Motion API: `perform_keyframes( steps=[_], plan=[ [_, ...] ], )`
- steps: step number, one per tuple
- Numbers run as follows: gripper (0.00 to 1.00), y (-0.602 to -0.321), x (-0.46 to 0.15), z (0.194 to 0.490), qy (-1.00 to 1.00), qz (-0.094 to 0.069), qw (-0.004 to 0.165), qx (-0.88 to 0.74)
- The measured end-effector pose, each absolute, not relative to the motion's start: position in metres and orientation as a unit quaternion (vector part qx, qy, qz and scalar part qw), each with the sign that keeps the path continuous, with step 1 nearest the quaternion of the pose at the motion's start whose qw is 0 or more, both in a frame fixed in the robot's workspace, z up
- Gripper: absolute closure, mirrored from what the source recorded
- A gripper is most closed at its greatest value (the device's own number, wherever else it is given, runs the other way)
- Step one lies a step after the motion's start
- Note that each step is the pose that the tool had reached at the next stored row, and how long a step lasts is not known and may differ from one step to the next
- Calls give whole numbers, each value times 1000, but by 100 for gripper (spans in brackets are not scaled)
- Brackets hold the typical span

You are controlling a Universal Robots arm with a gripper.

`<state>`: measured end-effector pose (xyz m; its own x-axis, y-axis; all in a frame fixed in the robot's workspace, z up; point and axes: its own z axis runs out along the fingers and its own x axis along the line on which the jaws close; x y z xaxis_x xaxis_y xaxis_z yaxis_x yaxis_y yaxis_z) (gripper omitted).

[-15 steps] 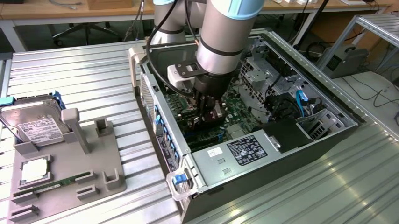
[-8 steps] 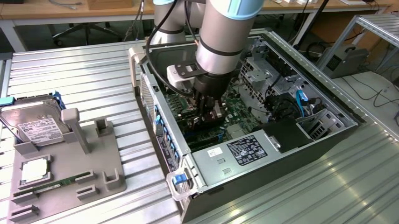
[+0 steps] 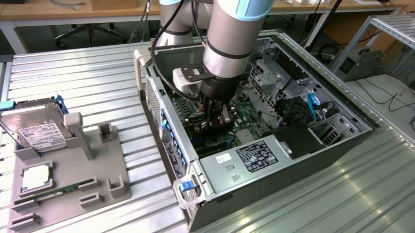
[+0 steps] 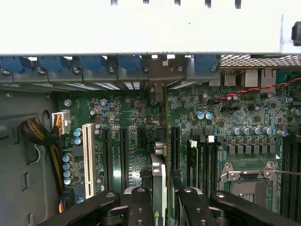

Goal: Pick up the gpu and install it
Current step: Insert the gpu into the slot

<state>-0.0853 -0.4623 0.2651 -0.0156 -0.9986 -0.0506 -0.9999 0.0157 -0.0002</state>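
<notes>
The gpu is a thin black card seen edge-on, with a silver bracket end toward the case's rear wall. My gripper is shut on it, one black finger on each side. The card hangs upright just above the green motherboard, over the black expansion slots. In the exterior view my gripper reaches down into the open computer case, and the gpu shows as a dark piece between the fingers, close to the board.
A grey fixture tray at the exterior view's left holds a silver hard drive, a CPU and a green RAM stick. Inside the case are a labelled power supply, blue cables and the empty CPU socket.
</notes>
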Motion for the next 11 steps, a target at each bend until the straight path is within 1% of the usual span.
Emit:
perform_keyframes(
  steps=[4,5,11],
  plan=[
    [73,-462,-86,264,713,18,19,-701],
    [60,-462,-85,265,712,18,18,-701],
    [60,-462,-85,265,712,18,18,-701]
  ],
)
